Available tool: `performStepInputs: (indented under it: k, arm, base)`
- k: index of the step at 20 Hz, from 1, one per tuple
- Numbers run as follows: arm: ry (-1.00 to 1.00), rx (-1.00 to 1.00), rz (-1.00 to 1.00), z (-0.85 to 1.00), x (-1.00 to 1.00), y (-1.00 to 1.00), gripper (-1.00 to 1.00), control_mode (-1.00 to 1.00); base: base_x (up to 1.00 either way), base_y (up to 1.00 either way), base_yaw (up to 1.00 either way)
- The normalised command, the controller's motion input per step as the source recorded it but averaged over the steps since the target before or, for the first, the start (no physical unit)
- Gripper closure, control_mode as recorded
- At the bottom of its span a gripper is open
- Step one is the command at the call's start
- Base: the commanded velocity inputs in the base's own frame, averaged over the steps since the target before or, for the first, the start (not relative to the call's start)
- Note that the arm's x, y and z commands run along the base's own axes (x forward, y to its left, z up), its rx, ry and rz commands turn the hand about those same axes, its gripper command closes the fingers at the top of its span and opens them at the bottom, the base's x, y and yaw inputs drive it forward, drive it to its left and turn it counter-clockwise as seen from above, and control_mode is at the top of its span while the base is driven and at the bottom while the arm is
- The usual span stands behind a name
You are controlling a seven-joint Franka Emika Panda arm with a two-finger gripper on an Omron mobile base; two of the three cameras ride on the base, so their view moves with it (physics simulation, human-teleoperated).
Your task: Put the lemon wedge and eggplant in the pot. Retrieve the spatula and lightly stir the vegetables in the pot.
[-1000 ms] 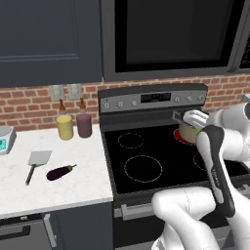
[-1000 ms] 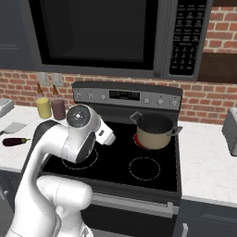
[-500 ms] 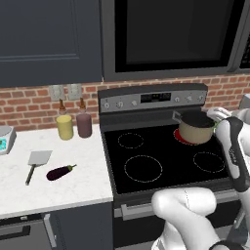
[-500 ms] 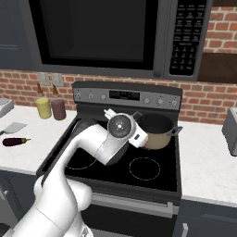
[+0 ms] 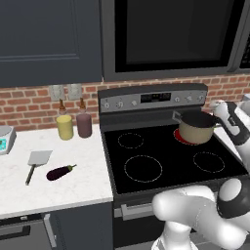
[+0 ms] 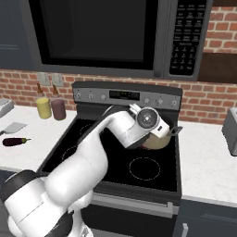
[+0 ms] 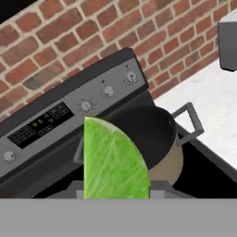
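Note:
A bright green lemon wedge [image 7: 113, 162] fills the front of the hand view, held in my gripper [image 7: 115, 187], whose fingers are hidden behind it. The beige pot [image 7: 157, 139] stands just beyond and below the wedge, its dark inside showing. On the rear right burner the pot [image 5: 197, 128] has my hand [image 5: 220, 107] close to its right side. My wrist [image 6: 149, 120] covers most of the pot [image 6: 162, 141]. The purple eggplant [image 5: 61, 172] and the spatula [image 5: 36, 161] lie on the left counter; the eggplant [image 6: 14, 141] and spatula [image 6: 11, 128] sit far left.
A yellow bottle [image 5: 64, 126] and a maroon bottle [image 5: 84, 124] stand against the brick wall left of the stove. A small scale [image 5: 4, 139] is at the far left. A toaster [image 6: 230, 129] sits on the right counter. The microwave hangs above the stove.
My arm has swung right across the stove, bringing the hand from the middle to beside the pot. The eggplant and spatula have not moved.

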Motion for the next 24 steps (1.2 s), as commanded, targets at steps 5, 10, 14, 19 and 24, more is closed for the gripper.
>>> performStepInputs:
  k: [5,10,14,19,24]
  arm:
    - [0.04,0.00,0.00,-0.28,0.89,-0.30,1.00,-1.00]
    - [0.05,0.00,0.00,-0.46,0.62,-0.19,1.00,-1.00]
    - [0.01,0.00,0.03,-0.58,0.44,-0.15,1.00,-1.00]
    - [0.00,0.00,0.06,-0.53,0.29,-0.08,1.00,-1.00]
    - [0.00,0.00,0.06,-0.10,0.49,-0.10,1.00,-1.00]
  base:
    - [0.00,0.00,0.00]
    - [0.00,0.00,0.00]
    - [0.00,0.00,0.00]
    - [0.00,0.00,0.00]
    - [0.00,0.00,0.00]
